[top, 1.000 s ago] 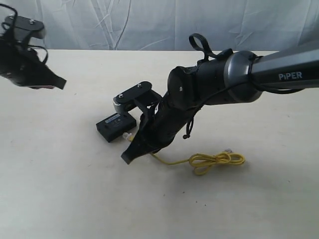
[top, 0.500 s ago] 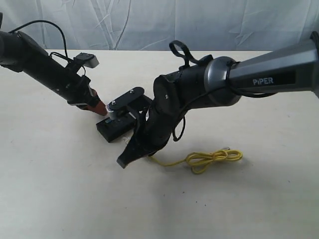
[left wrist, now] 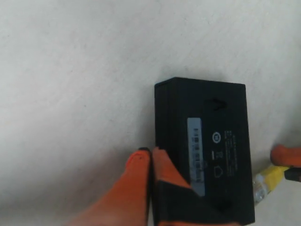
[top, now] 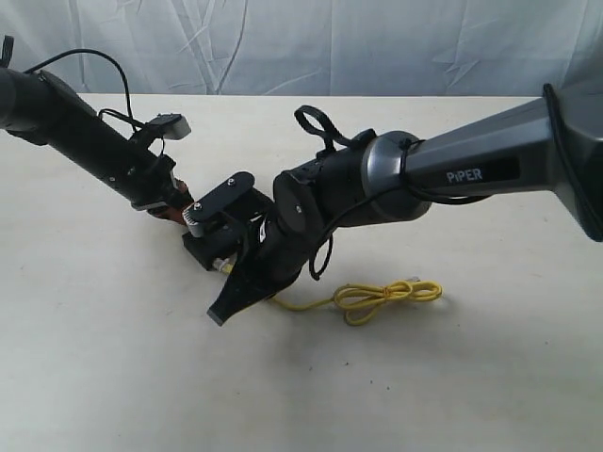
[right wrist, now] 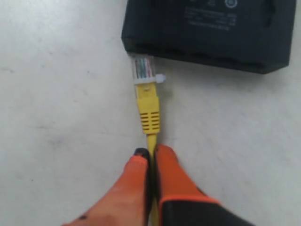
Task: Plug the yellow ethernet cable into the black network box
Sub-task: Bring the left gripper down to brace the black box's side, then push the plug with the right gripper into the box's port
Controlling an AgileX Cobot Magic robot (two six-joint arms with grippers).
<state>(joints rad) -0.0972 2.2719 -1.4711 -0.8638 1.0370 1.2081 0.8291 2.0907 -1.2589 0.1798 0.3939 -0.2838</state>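
Note:
The black network box [left wrist: 207, 141] lies flat on the table with its pale label strip [left wrist: 196, 155] facing up; the exterior view shows the black network box [top: 201, 252] between the two arms. My left gripper [left wrist: 151, 154] is shut with nothing between its orange fingers, and its tips rest against one long side of the box. My right gripper [right wrist: 151, 151] is shut on the yellow ethernet cable [right wrist: 148, 110] just behind the plug boot. The clear plug [right wrist: 142, 68] points at the box's port side, its tip at the edge. The cable's loops [top: 382, 295] trail on the table.
The pale tabletop [top: 113, 358] extends all round. A white cloth backdrop [top: 283, 42] hangs behind the table's far edge. The right arm's thick body [top: 377, 184] reaches over the middle of the table. The left arm [top: 85, 137] comes in from the far left.
The left arm swung in from the far left and set its shut gripper against the box. The right gripper carried the plug leftward towards the box, dragging the cable loops left.

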